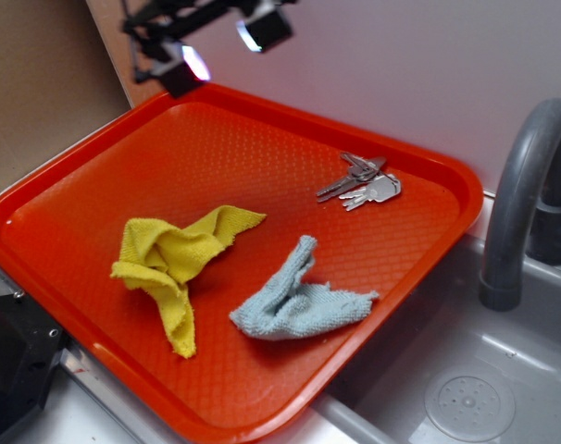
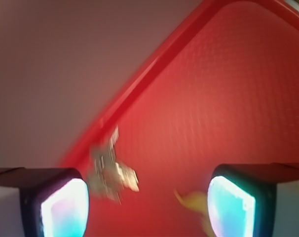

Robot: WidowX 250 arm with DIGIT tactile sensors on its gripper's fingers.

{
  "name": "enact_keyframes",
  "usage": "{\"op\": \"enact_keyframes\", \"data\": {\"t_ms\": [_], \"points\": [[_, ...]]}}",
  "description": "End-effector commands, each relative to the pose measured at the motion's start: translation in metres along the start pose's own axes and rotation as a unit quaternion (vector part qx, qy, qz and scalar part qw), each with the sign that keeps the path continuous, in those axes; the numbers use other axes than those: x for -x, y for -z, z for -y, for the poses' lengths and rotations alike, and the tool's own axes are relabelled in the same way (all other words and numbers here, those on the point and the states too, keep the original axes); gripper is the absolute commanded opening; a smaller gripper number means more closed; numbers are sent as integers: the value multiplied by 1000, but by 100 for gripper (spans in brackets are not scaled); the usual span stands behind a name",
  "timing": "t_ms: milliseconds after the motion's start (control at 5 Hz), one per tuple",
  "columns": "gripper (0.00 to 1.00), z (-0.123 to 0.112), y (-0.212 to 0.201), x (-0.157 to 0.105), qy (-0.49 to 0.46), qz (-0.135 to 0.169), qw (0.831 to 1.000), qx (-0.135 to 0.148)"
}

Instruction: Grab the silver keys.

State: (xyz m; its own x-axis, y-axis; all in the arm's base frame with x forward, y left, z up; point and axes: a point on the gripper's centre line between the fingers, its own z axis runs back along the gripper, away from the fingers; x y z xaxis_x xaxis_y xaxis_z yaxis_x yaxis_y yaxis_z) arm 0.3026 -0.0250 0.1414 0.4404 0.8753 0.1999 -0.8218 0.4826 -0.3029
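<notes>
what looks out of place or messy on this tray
Nothing is damaged or spilled. The yellow cloth and blue cloth lie crumpled on the red tray; the keys sit apart near its far edge.

Evenly bright, soft light in the exterior view; sharp focus, faint shadows, mild sheen on the orange tray [image 1: 429,162]. Wrist view blurred throughout: silver keys [image 2: 110,170] smeared beside the left fingertip [image 2: 65,210], pads glowing cyan-white with glare.
</notes>
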Motion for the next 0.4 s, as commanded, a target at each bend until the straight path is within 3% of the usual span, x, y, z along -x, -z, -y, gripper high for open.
{"op": "enact_keyframes", "data": {"t_ms": [0,200], "points": [[100,3,19,-1,-73,2,997,-3],[100,-8,26,14,-71,-14,997,-10]]}}
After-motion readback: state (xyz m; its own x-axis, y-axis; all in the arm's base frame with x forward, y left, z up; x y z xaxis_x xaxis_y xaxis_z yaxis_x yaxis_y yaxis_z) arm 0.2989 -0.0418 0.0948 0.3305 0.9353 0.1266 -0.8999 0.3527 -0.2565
